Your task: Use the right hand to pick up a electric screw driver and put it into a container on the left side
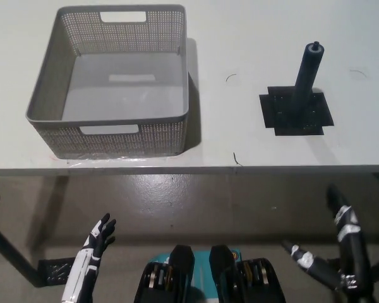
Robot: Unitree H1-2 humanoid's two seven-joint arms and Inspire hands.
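Perforated grey plastic basket [110,82] and upright cylindrical black screwdriver [306,76] on a square black mat [297,112], smooth white tabletop [240,50]. Right hand [338,252] and left hand [91,255]: fingers spread, empty.

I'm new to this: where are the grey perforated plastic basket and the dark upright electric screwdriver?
grey perforated plastic basket [107,137], head view, front wall.
dark upright electric screwdriver [307,72], head view, mid-shaft.

— What's that container [110,85] near the tabletop's [240,38] left edge made of?

— Grey plastic, I'd say: perforated walls, smooth matt floor. The tabletop is white, smooth, faintly sheened.

— And the electric screw driver [306,72]?

— Matt black, standing on a dark, flat, dull pad [297,112] toward the right edge. My right hand [341,252] looks black with pale glossy patches; my left hand [91,255] white, hard-shelled.
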